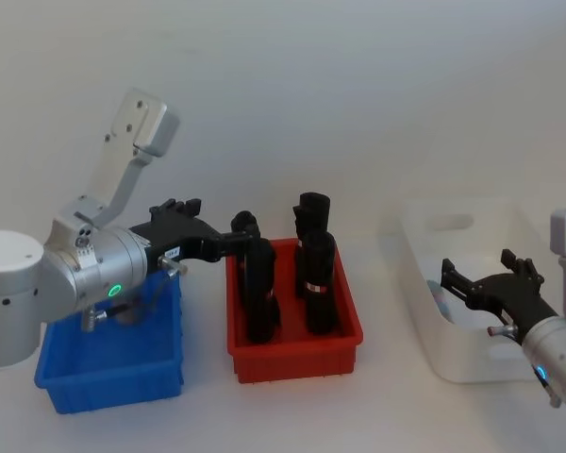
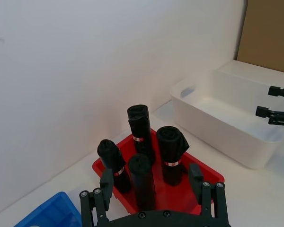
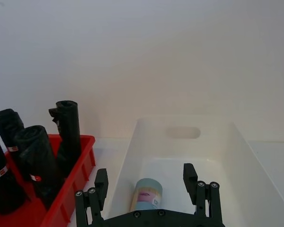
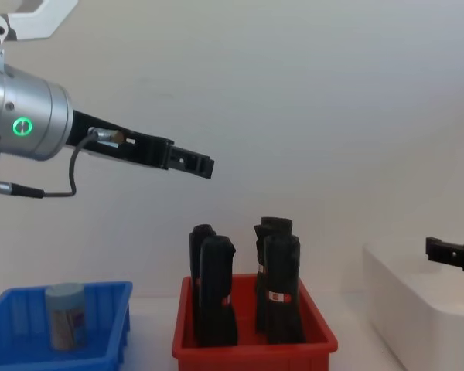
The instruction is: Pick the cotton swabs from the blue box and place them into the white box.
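A white box on the right holds one tub of cotton swabs, with the right gripper above it, jaws apart. The blue box on the left holds another tub, standing upright. The left gripper, jaws apart, hangs high by the red bin. The tub looks light, rigid and smooth, so it is best gripped across its round middle.

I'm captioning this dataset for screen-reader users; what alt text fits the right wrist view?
The right gripper, fingers open, hovers over the white box, where one tub of cotton swabs rests on the floor. Beside the box, a red bin holds upright black rolls.
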Controlling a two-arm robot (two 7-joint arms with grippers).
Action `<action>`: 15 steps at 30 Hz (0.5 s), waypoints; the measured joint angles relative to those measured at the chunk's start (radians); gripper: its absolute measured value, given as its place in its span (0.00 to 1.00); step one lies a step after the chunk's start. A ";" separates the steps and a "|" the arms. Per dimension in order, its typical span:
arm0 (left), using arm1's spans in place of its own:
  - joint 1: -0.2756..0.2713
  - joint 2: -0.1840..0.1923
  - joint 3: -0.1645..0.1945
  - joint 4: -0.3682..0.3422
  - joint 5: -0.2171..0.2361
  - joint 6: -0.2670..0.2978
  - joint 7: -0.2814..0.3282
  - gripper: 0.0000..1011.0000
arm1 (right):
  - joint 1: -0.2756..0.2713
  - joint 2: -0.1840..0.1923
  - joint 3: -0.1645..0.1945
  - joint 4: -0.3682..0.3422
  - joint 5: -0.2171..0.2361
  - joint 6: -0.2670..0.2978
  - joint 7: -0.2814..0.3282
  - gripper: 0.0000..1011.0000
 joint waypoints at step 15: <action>0.070 0.004 0.047 0.001 0.029 -0.190 0.105 0.99 | -0.126 0.046 -0.014 -0.188 -0.010 -0.047 0.024 0.99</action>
